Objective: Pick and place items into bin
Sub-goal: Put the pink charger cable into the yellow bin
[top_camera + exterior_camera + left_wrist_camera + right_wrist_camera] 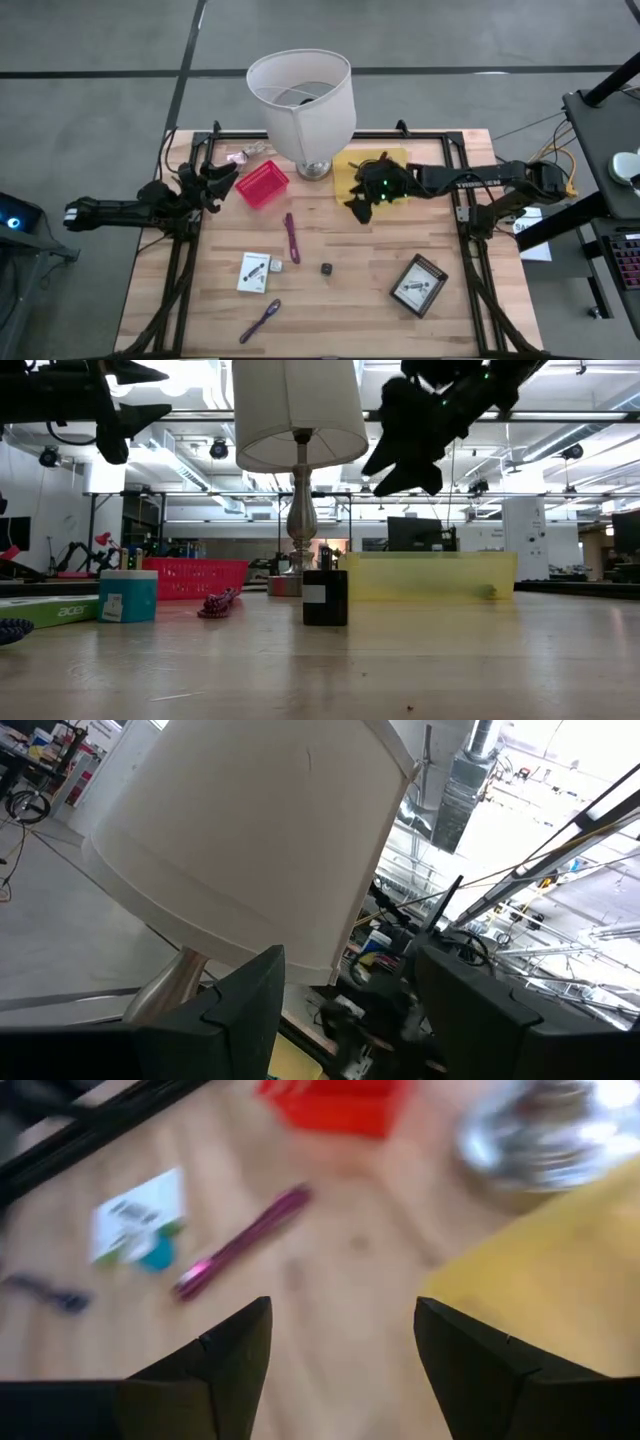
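1. High view. A white lampshade lamp (pixel 300 100) stands at the back of the wooden table (pixel 350 300), between a red bin (pixel 262 184) and a yellow bin (pixel 352 172). The right gripper (pixel 362 200) hangs over the yellow bin's front edge, fingers spread and empty. The left gripper (pixel 222 180) waits just beside the red bin, fingers parted. Loose items lie on the open boards: a purple stick (pixel 291 238), a second purple stick (pixel 260 321) nearer the front, a white packet (pixel 255 271), a tiny black cube (pixel 326 268) and a dark framed card (pixel 418 285). A pink wrapper (pixel 240 156) lies behind the red bin.

2. Low view. The black cube (pixel 325 597) stands in front of the lamp's base. A teal-and-white box (pixel 128 596) sits to one side; a flat green pack (pixel 45 610) reads "acer".

3. Left wrist view. The lampshade (pixel 250 840) fills much of the frame and blocks the table.

4. Right wrist view. Beyond the left finger lie a purple stick (pixel 243 1240) and the white packet (pixel 140 1220), print unreadable.
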Available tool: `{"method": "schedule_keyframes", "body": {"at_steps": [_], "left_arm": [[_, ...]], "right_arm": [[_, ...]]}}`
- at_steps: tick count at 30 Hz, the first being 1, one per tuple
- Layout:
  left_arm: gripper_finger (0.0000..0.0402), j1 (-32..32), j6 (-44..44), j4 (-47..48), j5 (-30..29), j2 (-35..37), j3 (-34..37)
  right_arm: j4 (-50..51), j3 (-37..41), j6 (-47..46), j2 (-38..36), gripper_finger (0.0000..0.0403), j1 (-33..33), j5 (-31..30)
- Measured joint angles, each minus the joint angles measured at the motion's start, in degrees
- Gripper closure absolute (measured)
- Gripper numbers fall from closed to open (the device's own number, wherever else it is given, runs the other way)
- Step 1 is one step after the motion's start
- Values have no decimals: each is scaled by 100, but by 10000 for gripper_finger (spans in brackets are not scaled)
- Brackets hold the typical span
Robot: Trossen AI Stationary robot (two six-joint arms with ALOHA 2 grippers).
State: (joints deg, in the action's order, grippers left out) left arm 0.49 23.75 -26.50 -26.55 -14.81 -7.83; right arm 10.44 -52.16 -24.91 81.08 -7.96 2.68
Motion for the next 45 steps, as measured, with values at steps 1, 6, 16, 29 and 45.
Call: {"method": "schedule_keyframes", "body": {"at_steps": [1, 6, 16, 29, 45], "left_arm": [[191, 1, 2, 0, 0, 0, 2], [191, 0, 4, 1, 0, 0, 2], [191, 0, -11, 0, 186, -2, 5], [191, 0, 597, 11, 1057, -135, 65], [191, -7, 1202, 15, 1611, -1099, -327]], "right_arm": [[2, 2, 18, 0, 176, 121, 98], [-7, 13, 53, 0, 183, 699, 201], [-8, 17, -85, 4, 183, 1037, 166], [-22, 20, -37, 9, 184, 1031, 8], [1293, 22, 437, 9, 185, 1041, -134]]}}
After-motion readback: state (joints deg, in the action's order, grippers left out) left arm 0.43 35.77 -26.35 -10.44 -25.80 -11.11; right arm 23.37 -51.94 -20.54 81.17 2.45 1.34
